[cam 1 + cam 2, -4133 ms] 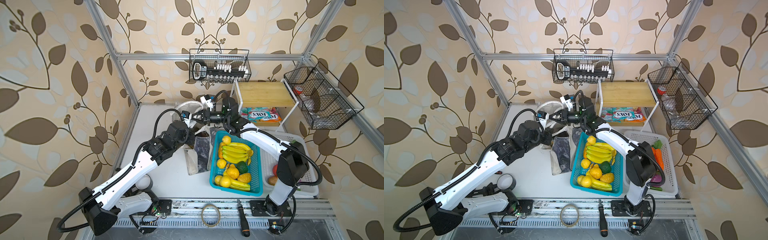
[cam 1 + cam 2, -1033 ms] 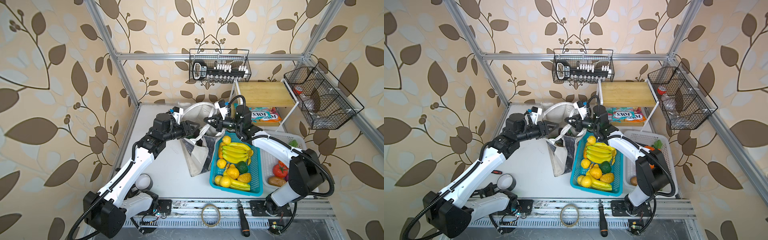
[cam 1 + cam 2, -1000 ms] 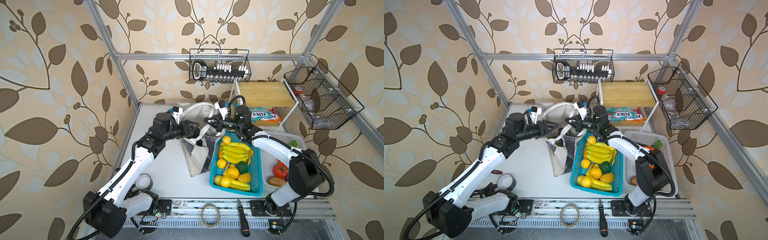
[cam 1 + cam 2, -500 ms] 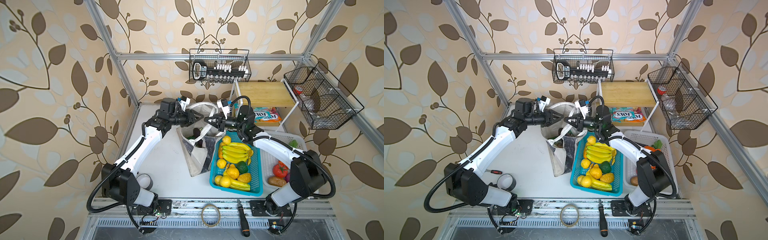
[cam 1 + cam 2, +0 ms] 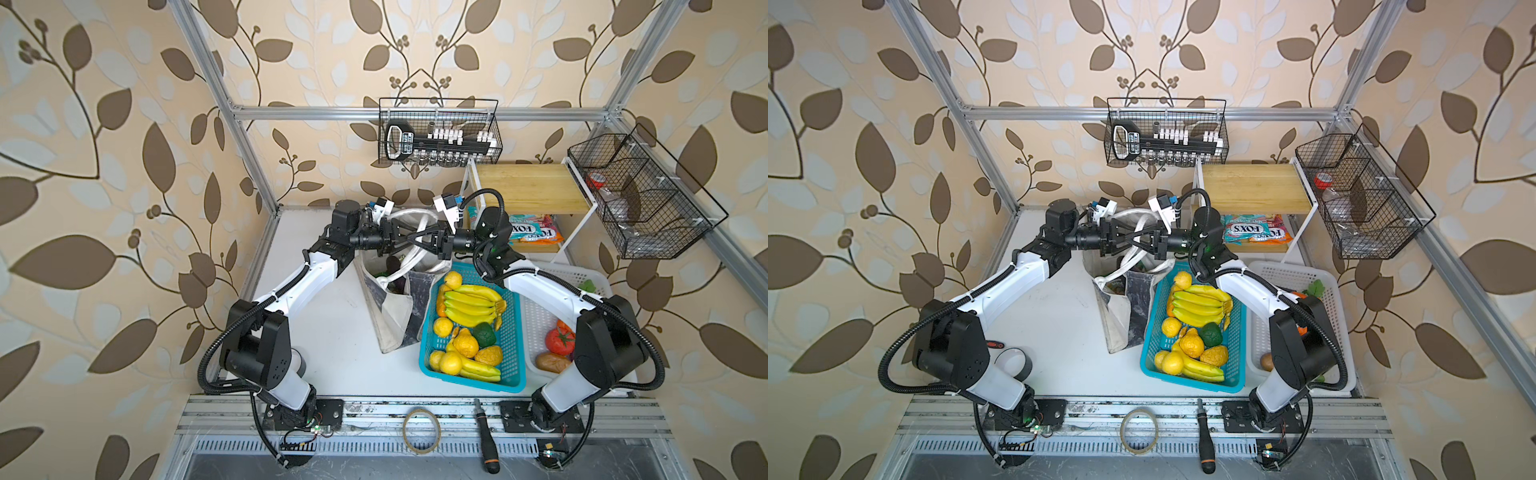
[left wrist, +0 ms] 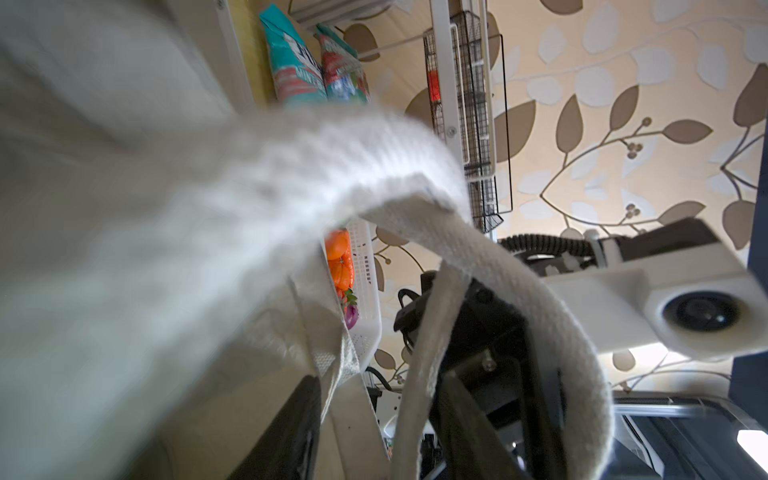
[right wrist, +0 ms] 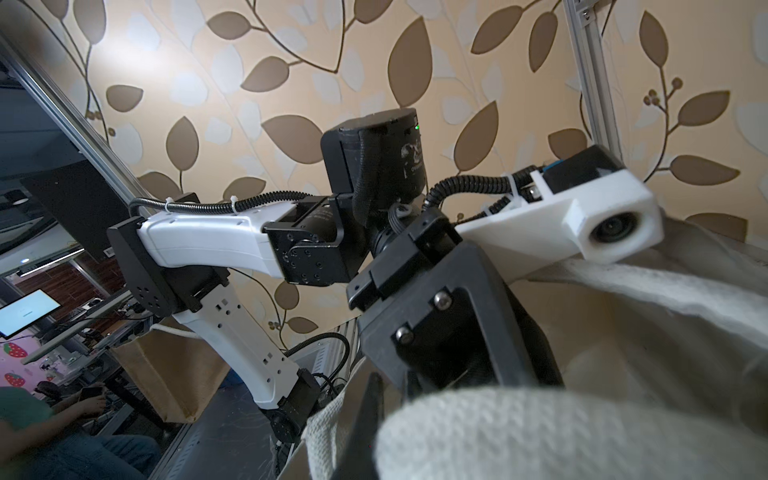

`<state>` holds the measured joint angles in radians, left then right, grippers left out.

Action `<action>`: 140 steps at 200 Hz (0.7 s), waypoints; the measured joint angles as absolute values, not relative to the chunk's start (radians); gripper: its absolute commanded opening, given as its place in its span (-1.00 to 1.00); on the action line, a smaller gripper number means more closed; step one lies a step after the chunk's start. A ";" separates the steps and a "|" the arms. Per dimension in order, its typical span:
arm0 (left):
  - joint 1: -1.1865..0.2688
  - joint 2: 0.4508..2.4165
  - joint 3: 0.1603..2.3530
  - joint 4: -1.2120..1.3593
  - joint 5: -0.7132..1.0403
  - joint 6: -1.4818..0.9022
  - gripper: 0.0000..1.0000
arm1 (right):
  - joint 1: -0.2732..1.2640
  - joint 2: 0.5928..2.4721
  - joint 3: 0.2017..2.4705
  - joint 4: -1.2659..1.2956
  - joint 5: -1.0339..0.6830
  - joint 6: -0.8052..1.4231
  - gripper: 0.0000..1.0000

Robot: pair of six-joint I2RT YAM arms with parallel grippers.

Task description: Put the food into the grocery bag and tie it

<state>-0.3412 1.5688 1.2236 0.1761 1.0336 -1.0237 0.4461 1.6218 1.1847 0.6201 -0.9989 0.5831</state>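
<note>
The grocery bag (image 5: 390, 328) (image 5: 1117, 320) stands upright left of the blue basket, with its white strap handles (image 5: 409, 215) (image 5: 1136, 216) lifted above its mouth. Of the food, only a green packet (image 5: 1116, 286) and a dark eggplant (image 5: 392, 264) show inside; the rest is hidden. My left gripper (image 5: 398, 240) (image 5: 1121, 239) and right gripper (image 5: 410, 241) (image 5: 1136, 240) meet tip to tip over the bag. The right is shut on a strap. The left stands open, with a strap (image 6: 415, 395) running between its jaws. A strap loop (image 6: 519, 282) hangs round the right gripper's fingers.
The blue basket (image 5: 513, 332) of bananas and citrus touches the bag's right side. Beyond it sits a white basket (image 5: 540, 320) with vegetables. FOX'S packets (image 5: 534, 232) lie under the wooden shelf at the back right. A tape roll (image 5: 1013, 361) lies at the front centre.
My left arm has swung toward the back and lifted its gripper from beside the bag to face the right gripper above the mouth. The right gripper has kept its hold on the strap.
</note>
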 measured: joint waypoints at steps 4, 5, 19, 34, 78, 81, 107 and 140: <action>-0.347 1.569 1.221 0.179 1.048 -1.033 -0.14 | 0.446 1.622 1.185 0.619 -0.998 0.582 -1.00; -0.348 1.569 1.221 0.179 1.050 -1.034 -0.14 | 0.446 1.622 1.186 0.618 -0.998 0.582 -1.00; -0.362 1.572 1.216 0.176 1.071 -1.048 -0.18 | 0.445 1.623 1.190 0.614 -0.998 0.581 -1.00; -0.366 1.580 1.216 0.168 1.084 -1.050 -0.11 | 0.445 1.633 1.201 0.615 -1.000 0.587 -1.00; -0.366 1.628 1.187 0.326 1.113 -1.188 0.00 | 0.451 1.671 1.252 0.622 -1.009 0.610 -1.00; -0.366 1.631 1.183 0.344 1.114 -1.195 -0.01 | 0.451 1.671 1.252 0.622 -1.008 0.609 -1.00; -0.373 1.657 1.142 0.533 1.126 -1.328 -0.18 | 0.450 1.671 1.252 0.616 -1.001 0.609 -1.00; -0.385 1.675 1.126 0.646 1.123 -1.413 -0.55 | 0.448 1.671 1.252 0.606 -0.994 0.606 -1.00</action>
<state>-0.3851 1.6749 1.1263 0.6460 1.1229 -1.4128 0.4484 1.6714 1.2522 0.6060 -0.9936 0.6056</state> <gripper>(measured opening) 0.263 0.069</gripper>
